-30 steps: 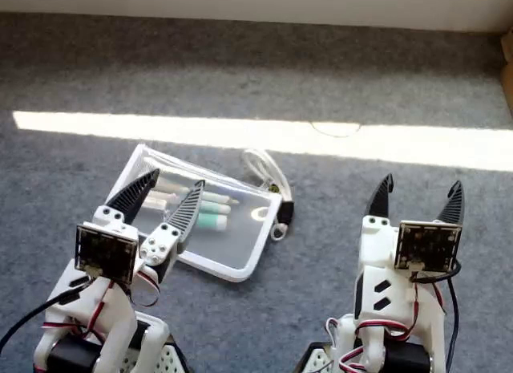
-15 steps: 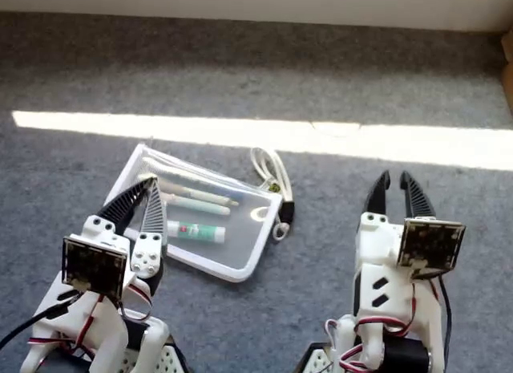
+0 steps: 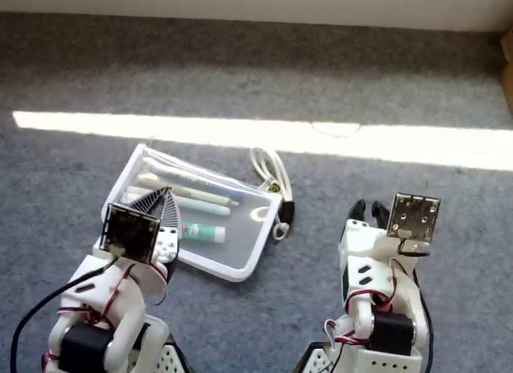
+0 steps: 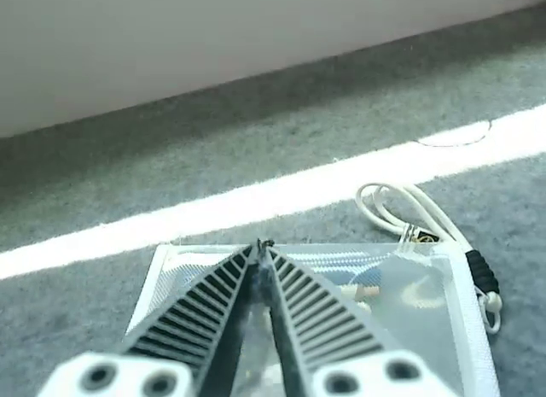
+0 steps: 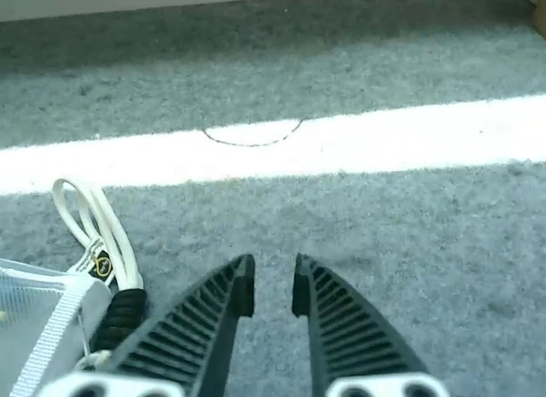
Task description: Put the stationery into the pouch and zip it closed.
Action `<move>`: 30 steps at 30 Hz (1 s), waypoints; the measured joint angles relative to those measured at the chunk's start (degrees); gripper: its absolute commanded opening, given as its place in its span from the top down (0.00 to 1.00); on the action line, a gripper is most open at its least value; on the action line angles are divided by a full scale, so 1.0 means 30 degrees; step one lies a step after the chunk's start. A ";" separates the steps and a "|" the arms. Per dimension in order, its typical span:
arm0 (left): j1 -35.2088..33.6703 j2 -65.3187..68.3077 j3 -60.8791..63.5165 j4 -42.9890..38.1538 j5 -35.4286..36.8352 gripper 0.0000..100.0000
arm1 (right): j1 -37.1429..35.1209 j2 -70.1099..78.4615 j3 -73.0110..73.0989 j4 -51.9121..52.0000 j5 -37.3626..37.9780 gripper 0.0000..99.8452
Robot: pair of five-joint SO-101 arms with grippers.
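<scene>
- Pouch (image 3: 240, 246): clear with white trim, flat on the left half of the table (image 3: 449, 84), tilted, its far-left corner just touching the sunlit stripe (image 3: 385, 144) across the table.
- Inside the pouch, seen through the clear wall: 2 pale pens (image 3: 196, 193) side by side along the far long edge, and a white-and-green tube (image 3: 202, 232) nearer the front edge of the table.
- Zip state: cannot tell.
- White cord (image 3: 267, 166): looped on the table at the pouch's far-right corner, joined to it, reaching up to the sunlit stripe.
- Black toggle (image 3: 285, 212): on the table just beside the pouch's right short edge, with a small white ring below it.
- Left gripper (image 3: 166, 193): closed, tips pressed together with nothing seen between them, over the left part of the pouch and pointing toward the far edge of the table; not touching the pouch.
- Right gripper (image 5: 272, 260): nearly closed, jaws a narrow gap apart and empty, over bare table on the right half, well apart from the pouch, to the right of the toggle, pointing toward the far edge.
- Plain pale wall along the far edge of the table.
</scene>
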 measured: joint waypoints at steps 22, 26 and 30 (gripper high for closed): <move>-0.4835 0.0147 0.8821 -0.3458 0.0000 0.99 | 0.0000 0.0176 0.3429 0.1758 -0.0029 0.99; -0.4806 0.0147 0.8821 -0.1670 0.0000 0.99 | 0.0000 0.0176 0.3429 0.3722 -0.0029 0.99; -0.4835 0.0147 0.8821 0.0059 0.0000 0.99 | 0.0000 0.0176 0.3429 0.4864 -0.0029 0.99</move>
